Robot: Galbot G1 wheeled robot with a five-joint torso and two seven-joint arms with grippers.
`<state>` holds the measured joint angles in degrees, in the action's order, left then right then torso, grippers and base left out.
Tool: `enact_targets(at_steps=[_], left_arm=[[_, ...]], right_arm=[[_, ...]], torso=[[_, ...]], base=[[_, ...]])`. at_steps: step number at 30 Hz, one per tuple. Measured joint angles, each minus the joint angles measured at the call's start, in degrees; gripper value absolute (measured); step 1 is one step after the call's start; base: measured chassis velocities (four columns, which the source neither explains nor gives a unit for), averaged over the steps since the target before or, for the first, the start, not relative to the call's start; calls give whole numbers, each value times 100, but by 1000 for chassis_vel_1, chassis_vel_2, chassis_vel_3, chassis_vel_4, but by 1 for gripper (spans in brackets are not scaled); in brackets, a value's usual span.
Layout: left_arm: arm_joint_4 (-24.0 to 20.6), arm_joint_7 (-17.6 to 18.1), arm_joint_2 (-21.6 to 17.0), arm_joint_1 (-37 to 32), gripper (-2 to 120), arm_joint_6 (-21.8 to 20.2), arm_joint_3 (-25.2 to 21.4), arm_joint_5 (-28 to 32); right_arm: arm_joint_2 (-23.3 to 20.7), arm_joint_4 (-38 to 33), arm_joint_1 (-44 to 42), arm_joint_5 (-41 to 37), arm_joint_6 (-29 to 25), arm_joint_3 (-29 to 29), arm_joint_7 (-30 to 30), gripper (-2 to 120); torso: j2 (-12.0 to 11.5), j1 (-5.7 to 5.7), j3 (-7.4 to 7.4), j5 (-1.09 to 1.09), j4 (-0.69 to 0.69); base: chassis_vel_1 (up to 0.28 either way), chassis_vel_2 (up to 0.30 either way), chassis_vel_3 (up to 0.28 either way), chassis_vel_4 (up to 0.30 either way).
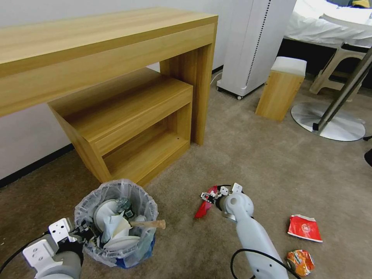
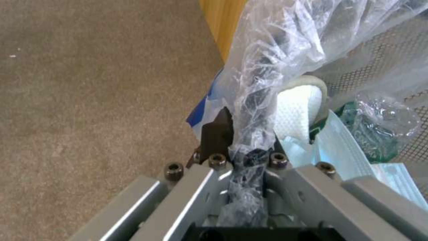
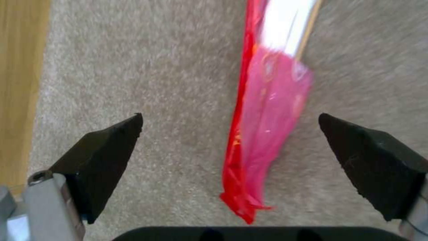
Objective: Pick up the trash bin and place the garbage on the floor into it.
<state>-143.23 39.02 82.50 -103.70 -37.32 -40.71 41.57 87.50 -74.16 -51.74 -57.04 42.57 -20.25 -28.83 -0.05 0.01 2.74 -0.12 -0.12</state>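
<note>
Three packets remain on the beige short-pile carpet [image 1: 271,162] beside the round, bag-lined blue trash bin [image 1: 116,223], already part-filled. Our left gripper [image 2: 243,147] clamps its rim; our right gripper [image 3: 229,150] straddles the red packet [image 3: 263,110], jaws open.

No readable text, labels or numbers anywhere. Red snack packet [image 1: 305,228] on the carpet has a round pale mark on its face, too small to make out. Orange packet [image 1: 300,261] has printed graphics, nothing legible. Red wrapper [image 3: 263,110] seen from the right wrist has faint ring shapes and small yellow marks along one edge, blurred, unreadable. Green printed item [image 2: 374,134] inside the bin: pattern only, no letters resolvable.
</note>
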Motion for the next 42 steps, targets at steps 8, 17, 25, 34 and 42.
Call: enact_targets(at_steps=[8, 17, 25, 34, 42], left_arm=[[0, -6, 2, -66, 0, 21, -21, -14], [0, -17, 44, -74, 0, 31, 16, -63], [0, -53, 60, -55, 0, 42, 24, -132], [0, -81, 63, -15, 0, 53, 16, -155], [0, -86, 69, 38, 0, 53, 23, -158]], right_arm=[[311, 524, 118, 452, -20, -126, 199, 92], [298, 939, 201, 944, -117, -258, 452, 75], [320, 1181, 332, 1113, -260, -354, 686, 45], [291, 1280, 444, 1213, -333, -339, 839, 13], [68, 940, 191, 1399, -419, -205, 1054, 0]], torso=[[0, 0, 0, 0, 0], [0, 0, 0, 0, 0], [0, 0, -1, 1, -1], [0, 0, -1, 1, 0], [0, 0, -1, 1, 0]], base=[[0, 0, 0, 0], [0, 0, 0, 0], [0, 0, 0, 0], [0, 0, 0, 0], [0, 0, 0, 0]])
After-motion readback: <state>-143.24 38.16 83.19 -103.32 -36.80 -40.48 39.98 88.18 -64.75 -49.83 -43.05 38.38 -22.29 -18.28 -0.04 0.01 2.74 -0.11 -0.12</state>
